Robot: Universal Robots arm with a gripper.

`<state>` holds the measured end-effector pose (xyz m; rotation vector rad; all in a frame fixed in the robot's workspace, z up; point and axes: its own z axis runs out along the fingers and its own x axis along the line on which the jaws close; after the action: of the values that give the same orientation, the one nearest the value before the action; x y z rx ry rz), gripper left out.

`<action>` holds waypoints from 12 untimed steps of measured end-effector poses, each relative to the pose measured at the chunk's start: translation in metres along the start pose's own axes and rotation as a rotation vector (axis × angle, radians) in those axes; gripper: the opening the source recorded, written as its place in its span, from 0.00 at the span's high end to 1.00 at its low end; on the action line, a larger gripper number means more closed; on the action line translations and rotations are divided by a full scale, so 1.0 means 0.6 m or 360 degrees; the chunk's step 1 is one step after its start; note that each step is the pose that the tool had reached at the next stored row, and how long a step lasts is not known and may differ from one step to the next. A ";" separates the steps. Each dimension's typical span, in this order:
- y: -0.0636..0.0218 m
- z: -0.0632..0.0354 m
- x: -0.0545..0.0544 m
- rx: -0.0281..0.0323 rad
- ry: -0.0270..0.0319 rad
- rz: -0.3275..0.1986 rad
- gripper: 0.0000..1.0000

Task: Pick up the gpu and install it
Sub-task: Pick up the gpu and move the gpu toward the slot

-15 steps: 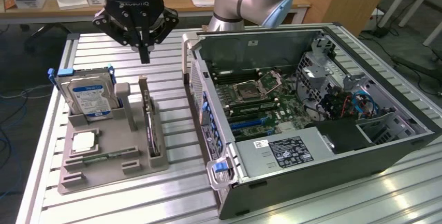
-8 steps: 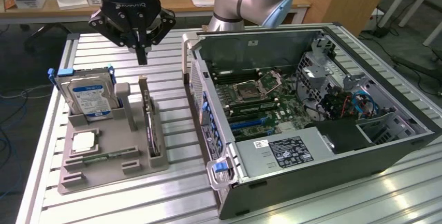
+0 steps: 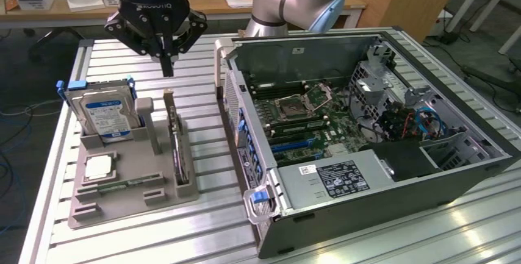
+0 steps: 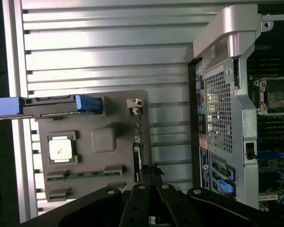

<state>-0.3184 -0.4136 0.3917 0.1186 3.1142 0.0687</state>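
Claw (image 3: 167,69) pressed together, empty, above counter (image 3: 122,246). Gpu (image 3: 172,136) on edge in tray (image 3: 89,209), at 6 o'clock from claw in exterior view, long axis 12-to-6.

Table (image 3: 204,227): silvery aluminium, ribbed in parallel slats.
Tray (image 3: 122,206): flat grey-beige, at 9 o'clock of the case in the exterior view.
Hard drive (image 3: 104,114): silver, blue-and-white label, blue end rails.
Gpu (image 3: 172,139): dark, near black.
Memory stick (image 3: 130,185): green.
Case (image 3: 407,197): dark grey.
Motherboard (image 3: 313,117): green, with blue cables (image 3: 423,121) at its 3 o'clock.
Gripper (image 3: 167,69): black.
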 end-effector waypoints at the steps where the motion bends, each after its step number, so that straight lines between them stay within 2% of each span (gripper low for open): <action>1: -0.001 0.000 0.000 0.00000 0.00001 0.0000 0.90; 3: -0.003 0.000 0.000 -0.00002 0.00001 0.0000 0.89; 5: -0.005 0.000 0.000 -0.00001 0.00001 0.0000 0.77; 6: -0.006 0.000 0.000 -0.00001 0.00000 0.0000 0.77; 8: -0.009 0.000 -0.001 -0.00001 0.00000 0.0000 0.65; 9: -0.010 0.000 -0.001 -0.00002 -0.00001 0.0000 0.65; 11: -0.014 -0.001 -0.001 -0.00001 0.00000 0.0000 0.53; 12: -0.015 -0.001 -0.001 -0.00002 -0.00001 0.0000 0.53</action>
<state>-0.3184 -0.4228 0.3916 0.1186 3.1141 0.0689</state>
